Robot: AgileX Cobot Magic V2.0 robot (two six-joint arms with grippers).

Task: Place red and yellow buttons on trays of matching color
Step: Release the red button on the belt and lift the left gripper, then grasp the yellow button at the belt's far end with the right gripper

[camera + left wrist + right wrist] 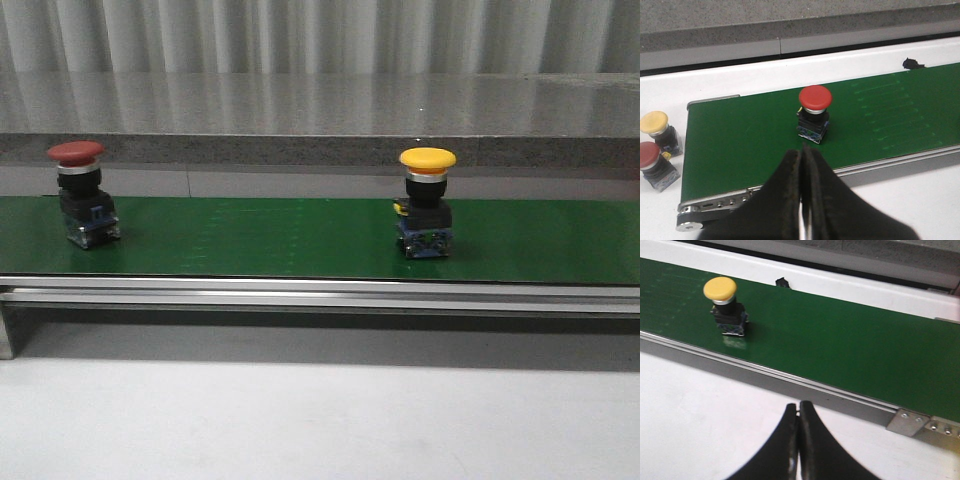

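A red button (78,193) stands upright at the left of the green conveyor belt (260,240). It also shows in the left wrist view (814,113). A yellow button (426,203) stands on the belt right of centre and shows in the right wrist view (725,305). My left gripper (802,151) is shut and empty, just short of the red button, over the belt's near edge. My right gripper (799,405) is shut and empty over the white table, apart from the yellow button. Just the edges of a yellow tray and a red tray are in view, at the right edge of the right wrist view. Neither gripper shows in the front view.
Off the belt's end, a second yellow button (660,131) and a second red button (654,165) stand on the white table. The belt has a metal side rail (320,295). A grey stone ledge (320,120) runs behind the belt.
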